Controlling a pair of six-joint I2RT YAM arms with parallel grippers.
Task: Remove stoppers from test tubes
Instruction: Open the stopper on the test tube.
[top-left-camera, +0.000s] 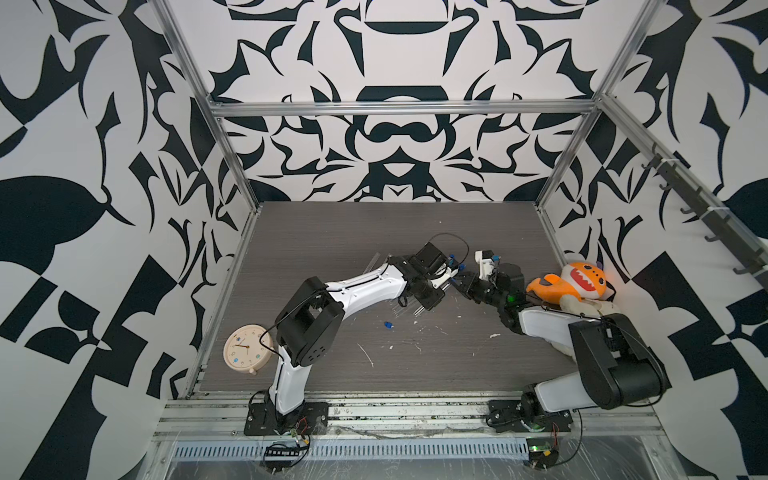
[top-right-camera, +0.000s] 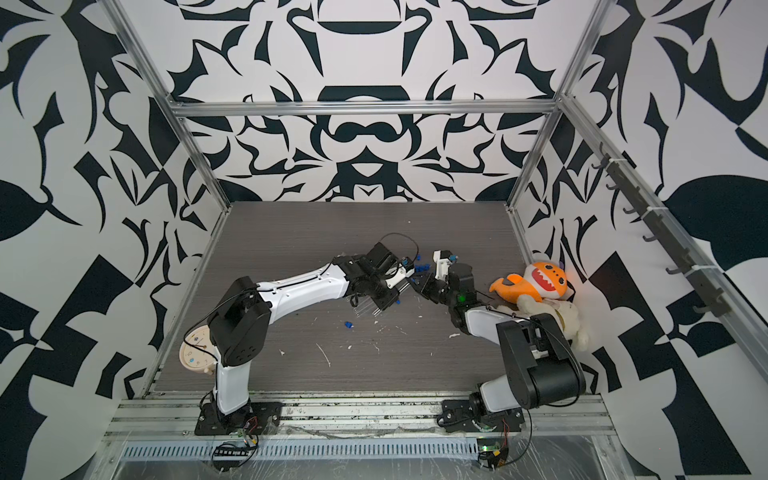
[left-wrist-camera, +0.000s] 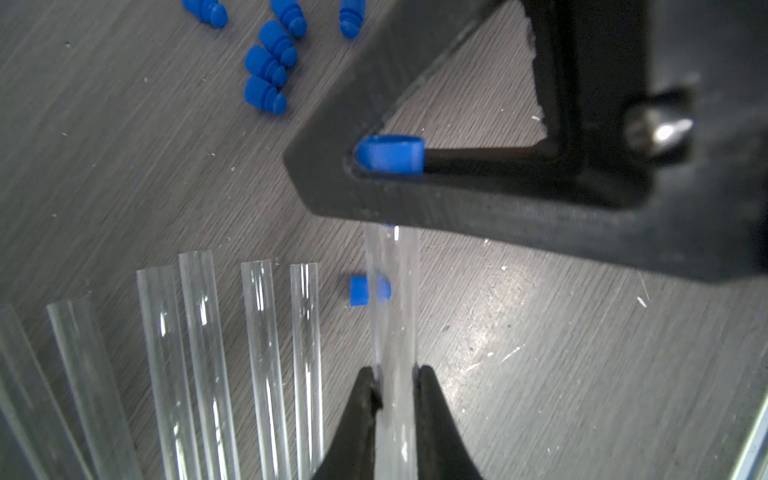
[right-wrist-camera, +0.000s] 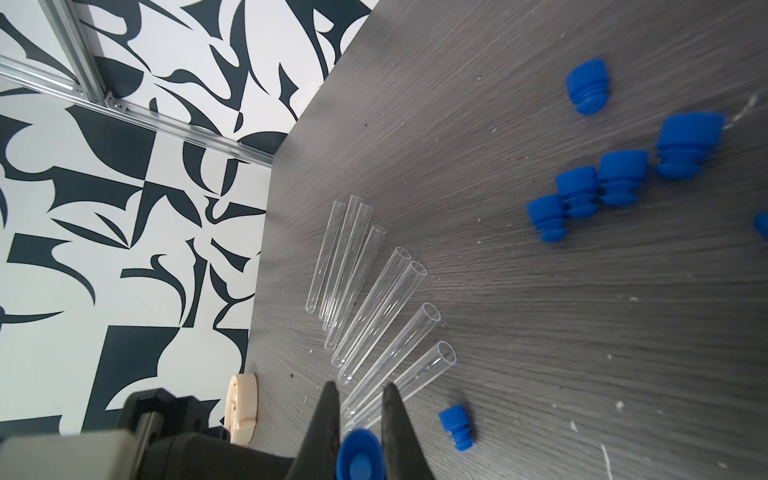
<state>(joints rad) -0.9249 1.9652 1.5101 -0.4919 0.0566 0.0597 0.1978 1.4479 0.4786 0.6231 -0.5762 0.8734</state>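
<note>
Blue stopper (left-wrist-camera: 390, 154) pinched in right pincer (right-wrist-camera: 360, 386), at end of clear test tube (left-wrist-camera: 392, 324) clamped by left pincer (left-wrist-camera: 395, 370).

Both arms reach inward, wrists converging. Left gripper (left-wrist-camera: 395, 386) clamps a test tube (left-wrist-camera: 392, 311); right gripper (right-wrist-camera: 360, 388) (jaws narrowed) pinches a stopper (right-wrist-camera: 359, 457).

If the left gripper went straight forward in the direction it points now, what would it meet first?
The left gripper, shut on a test tube, points along it toward the right gripper, which pinches the blue stopper. It would probably meet that gripper's black finger first, though depth is unclear.
</note>
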